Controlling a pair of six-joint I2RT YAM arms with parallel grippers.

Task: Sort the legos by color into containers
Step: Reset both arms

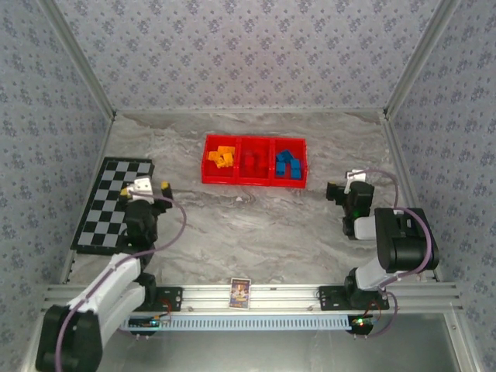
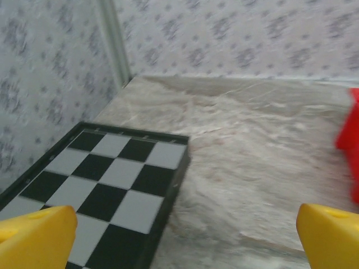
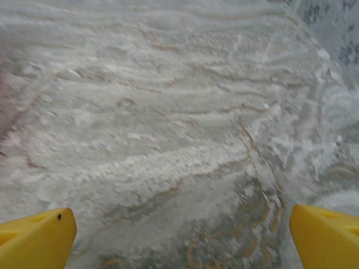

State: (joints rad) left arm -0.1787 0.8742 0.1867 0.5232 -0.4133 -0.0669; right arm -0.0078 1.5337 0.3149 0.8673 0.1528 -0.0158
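Note:
The red three-compartment tray (image 1: pixel 254 183) stands at the back middle of the marble table. Its left compartment holds orange-yellow legos (image 1: pixel 224 157), the middle one red legos (image 1: pixel 249 161), the right one blue legos (image 1: pixel 287 164). My left gripper (image 1: pixel 152 190) hovers beside the checkered board's right edge, open with nothing between its yellow fingertips (image 2: pixel 36 238). In the left wrist view a corner of the tray (image 2: pixel 350 140) shows at the right edge. My right gripper (image 1: pixel 342 192) sits right of the tray's near corner, open over bare marble, its yellow fingertips (image 3: pixel 325 238) wide apart.
A black-and-white checkered board (image 1: pixel 115 203) lies along the left wall, and its corner (image 2: pixel 112 179) is just ahead of my left gripper. A small printed card (image 1: pixel 240 293) leans on the near rail between the arm bases. Patterned walls enclose the table.

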